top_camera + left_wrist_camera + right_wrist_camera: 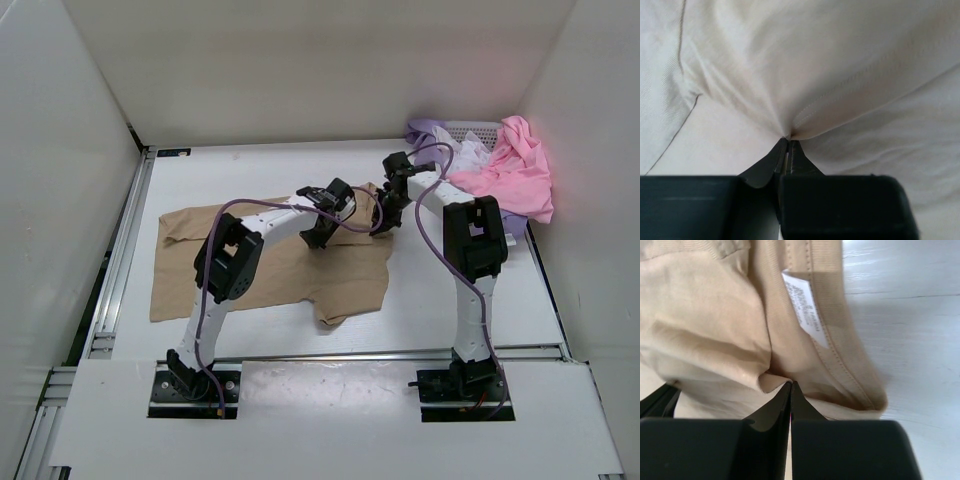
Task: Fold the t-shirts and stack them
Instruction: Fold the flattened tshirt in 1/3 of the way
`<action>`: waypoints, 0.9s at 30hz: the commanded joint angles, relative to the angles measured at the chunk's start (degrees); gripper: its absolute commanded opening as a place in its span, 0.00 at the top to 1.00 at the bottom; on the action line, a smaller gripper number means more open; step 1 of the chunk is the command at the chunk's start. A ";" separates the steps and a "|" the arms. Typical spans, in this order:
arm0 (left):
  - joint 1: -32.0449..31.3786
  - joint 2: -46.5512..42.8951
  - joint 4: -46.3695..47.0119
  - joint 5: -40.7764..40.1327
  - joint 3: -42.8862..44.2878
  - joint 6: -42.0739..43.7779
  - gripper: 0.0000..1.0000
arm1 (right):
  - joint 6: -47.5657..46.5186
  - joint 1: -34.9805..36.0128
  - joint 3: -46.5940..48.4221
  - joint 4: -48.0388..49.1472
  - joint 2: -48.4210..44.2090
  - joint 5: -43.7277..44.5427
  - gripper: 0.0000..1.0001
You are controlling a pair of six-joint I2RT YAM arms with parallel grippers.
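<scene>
The tan t-shirt [180, 270] is lying spread on the bench [450, 300]. The left tool [788, 145] is clamping a puckered fold, the right tool [791, 385] the cloth beside the collar label [805, 310]; that shallow bite is likely risking a slip, skewing the fold.

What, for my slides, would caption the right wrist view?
Right claw shut on the tan shirt beside its collar label.

Plain tan t-shirt [270, 270] with white label [805, 310]; plain pink t-shirt [515, 165]; lavender t-shirt [428, 130]; white mesh basket [478, 128]; white bench [450, 300]; black fingers [771, 412]; purple cables [422, 222].
</scene>
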 commanded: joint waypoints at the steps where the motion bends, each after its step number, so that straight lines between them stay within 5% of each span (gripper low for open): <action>1: 0.52 -6.04 -0.88 -0.52 -1.34 -0.03 0.89 | -0.67 -0.11 1.52 -0.55 -4.06 3.55 1.00; 5: 0.52 -6.04 -2.10 0.70 -1.35 -0.03 0.89 | -0.67 -0.11 2.05 -1.95 -2.74 1.71 1.00; 8: 0.52 -5.52 -2.64 0.71 -1.35 -0.03 0.72 | -0.15 -0.11 2.05 -1.96 -2.74 0.13 0.97; 10: 0.52 -6.04 -4.21 1.66 -0.73 -0.03 0.47 | -0.14 -0.11 2.05 -1.96 -2.74 -0.49 0.82; 13: 2.18 -10.60 -5.53 4.91 1.11 -0.03 0.34 | -0.76 -0.11 1.44 -1.96 -5.28 -0.49 0.61; 20: 15.33 -28.43 0.43 0.63 -10.47 -0.03 0.34 | -1.81 -0.11 -3.13 -4.07 -14.77 3.63 0.40; 27: 36.60 -37.16 4.13 -4.39 -24.63 -0.03 0.46 | -2.34 -0.11 -15.25 -4.68 -20.32 4.35 0.38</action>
